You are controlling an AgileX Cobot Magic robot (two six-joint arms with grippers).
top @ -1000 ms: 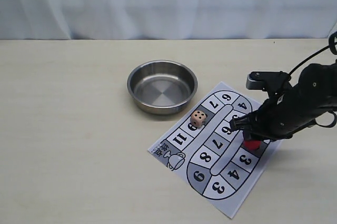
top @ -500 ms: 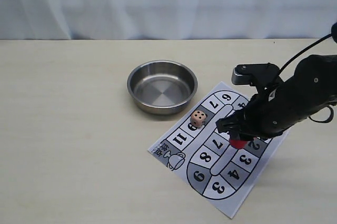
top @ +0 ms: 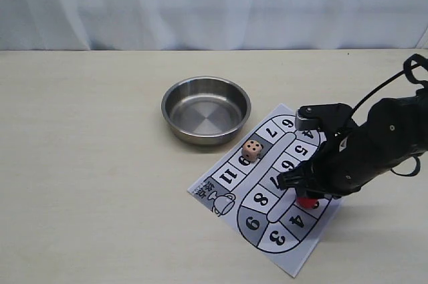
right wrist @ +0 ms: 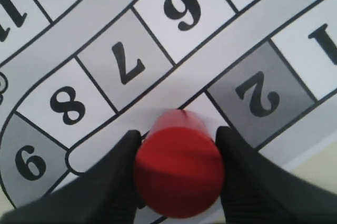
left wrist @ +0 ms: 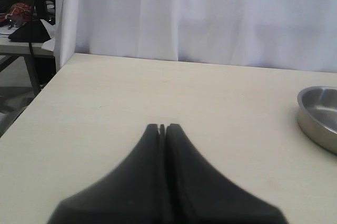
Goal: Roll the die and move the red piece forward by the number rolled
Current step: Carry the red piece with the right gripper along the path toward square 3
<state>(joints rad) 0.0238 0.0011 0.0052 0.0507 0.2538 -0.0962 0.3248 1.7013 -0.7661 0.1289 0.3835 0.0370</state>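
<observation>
My right gripper [top: 305,194] is shut on the red piece [top: 307,202], an upright red cylinder. In the right wrist view the red piece [right wrist: 179,171] sits between the two black fingers [right wrist: 113,182], over the board square beside the 2, and hides that square's number. The die [top: 252,150], a pale cube with dark dots, rests on the board near the 9 and 10 squares, apart from the gripper. My left gripper [left wrist: 162,127] is shut on nothing above bare table and does not show in the exterior view.
The paper game board [top: 221,194] lies at an angle on the beige table. A steel bowl [top: 206,109] stands just behind it, and the bowl's rim [left wrist: 318,116] shows in the left wrist view. A white curtain hangs behind the table.
My right gripper has carried the red piece first leftward over the board, then toward the near edge along the numbered track. The die, bowl and board have not moved.
</observation>
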